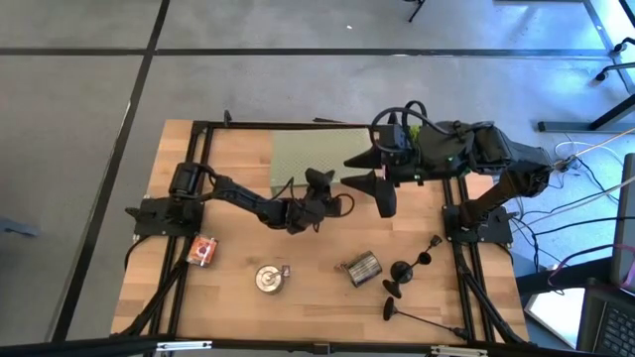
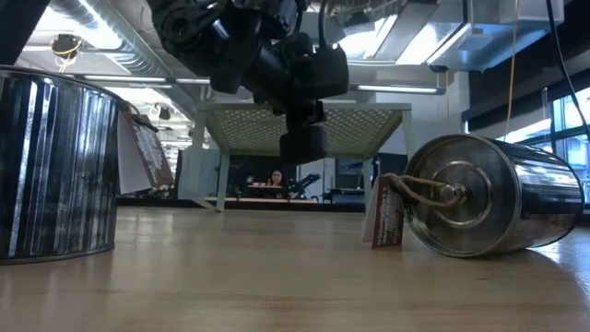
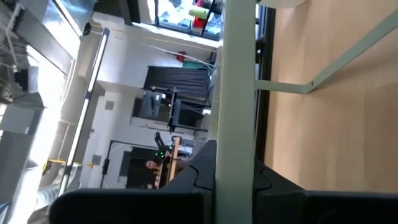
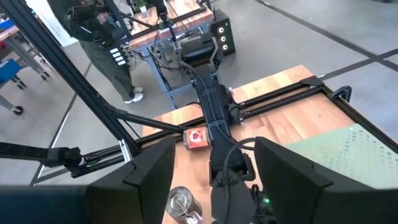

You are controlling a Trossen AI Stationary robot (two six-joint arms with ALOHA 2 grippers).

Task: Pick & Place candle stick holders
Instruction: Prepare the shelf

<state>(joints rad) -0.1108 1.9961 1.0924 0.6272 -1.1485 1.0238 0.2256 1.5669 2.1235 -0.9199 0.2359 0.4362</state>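
Observation:
Black candle stick holders (image 1: 405, 270) (image 1: 392, 311) lie on their sides at the table's near right corner, with no gripper near them. A pale green mesh rack (image 1: 308, 159) on thin legs sits at the far middle of the table. My left gripper (image 1: 318, 180) reaches it from the near side, turned on its side and shut on its top. In the low view this gripper (image 2: 301, 140) hangs level with the rack's top (image 2: 369, 124). My right gripper (image 1: 383, 193) (image 4: 214, 180) hovers high beside the rack's right end, open, holding nothing. My left gripper pinches the near edge of the rack's flat top (image 3: 239, 124) between its two fingers (image 3: 199, 177), one above the plate and one below. The fingers come in level from the table's near side. The top looks level; whether the feet stand on the table I cannot tell.
A silver can (image 1: 268, 280) stands upright near the front; another (image 1: 362, 268) lies on its side with a tag. An orange tin (image 1: 201, 251) sits at the near left. A person (image 4: 106, 43) stands beyond the table's left end. Bare wood lies between the rack and the cans.

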